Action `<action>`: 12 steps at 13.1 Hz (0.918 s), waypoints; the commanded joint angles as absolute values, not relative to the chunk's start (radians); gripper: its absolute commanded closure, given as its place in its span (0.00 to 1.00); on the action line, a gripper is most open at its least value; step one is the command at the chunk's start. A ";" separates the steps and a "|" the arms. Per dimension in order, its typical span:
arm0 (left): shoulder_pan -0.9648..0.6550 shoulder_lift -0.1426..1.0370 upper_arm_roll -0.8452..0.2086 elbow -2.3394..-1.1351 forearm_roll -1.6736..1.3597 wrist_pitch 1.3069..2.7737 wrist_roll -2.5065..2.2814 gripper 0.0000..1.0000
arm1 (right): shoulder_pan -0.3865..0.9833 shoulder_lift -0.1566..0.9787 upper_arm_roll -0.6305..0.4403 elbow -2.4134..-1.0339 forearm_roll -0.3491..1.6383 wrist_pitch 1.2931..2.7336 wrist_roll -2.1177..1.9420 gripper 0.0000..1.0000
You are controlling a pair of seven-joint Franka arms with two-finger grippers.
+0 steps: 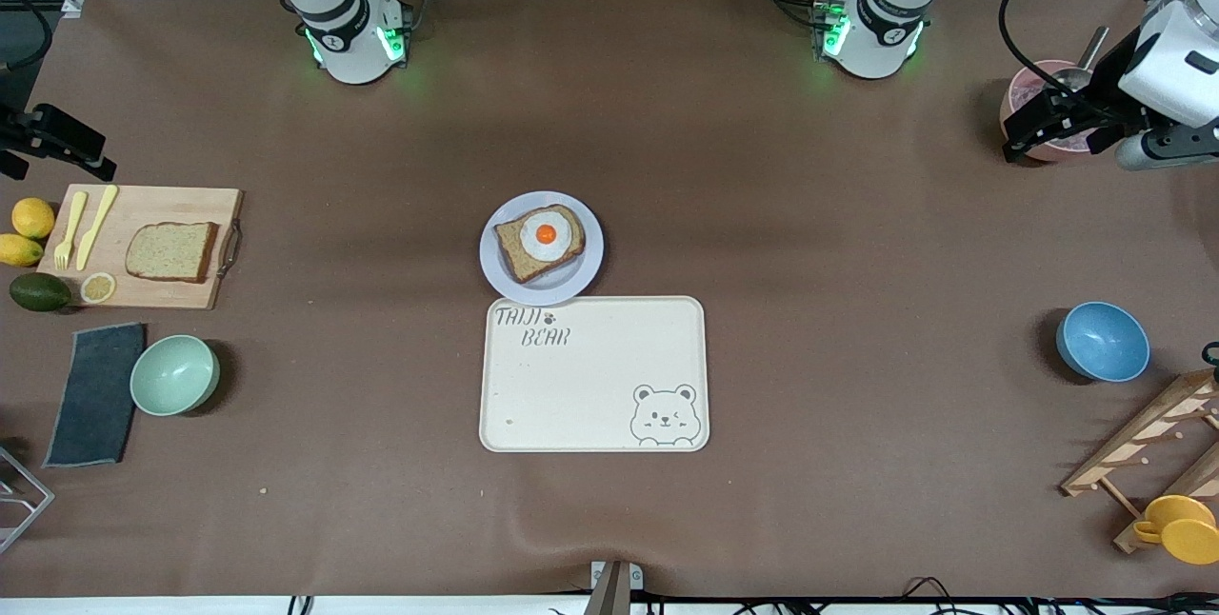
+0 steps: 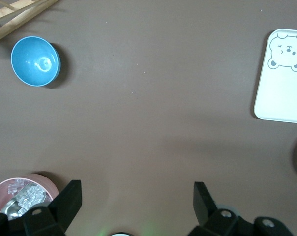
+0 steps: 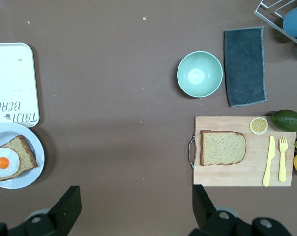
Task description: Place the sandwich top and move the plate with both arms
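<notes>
My left gripper [image 2: 133, 209] hangs spread over bare table beside the pink bowl [image 1: 1043, 110]; my right gripper [image 3: 133, 209] too gapes. The sandwich top [image 1: 171, 251] lies on the cutting board [image 1: 195, 296]. The plate [image 1: 495, 267] touches the bear tray [image 1: 595, 377].

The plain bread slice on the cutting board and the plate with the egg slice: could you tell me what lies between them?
Only bare brown table. In the front view nothing sits between the sandwich top on its wooden board and the plate; the right wrist view shows the same.
</notes>
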State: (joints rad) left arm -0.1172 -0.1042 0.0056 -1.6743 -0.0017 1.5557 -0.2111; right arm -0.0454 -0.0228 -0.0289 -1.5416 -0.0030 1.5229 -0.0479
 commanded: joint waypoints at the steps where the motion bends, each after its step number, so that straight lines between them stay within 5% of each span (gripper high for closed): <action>1: -0.118 -0.115 0.011 -1.677 -0.014 1.563 -0.210 0.00 | -0.051 -0.017 -0.021 -1.549 -0.006 1.552 -0.054 0.00; 12: -0.115 -0.084 0.008 -1.689 -0.046 1.586 -0.210 0.00 | -0.066 0.052 -0.021 -1.551 -0.005 1.621 -0.055 0.00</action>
State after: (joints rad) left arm -0.1139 -0.0874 0.0077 -1.6836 -0.0269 1.5702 -0.2111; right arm -0.0478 0.0251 -0.0333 -1.5460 -0.0030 1.5868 -0.0480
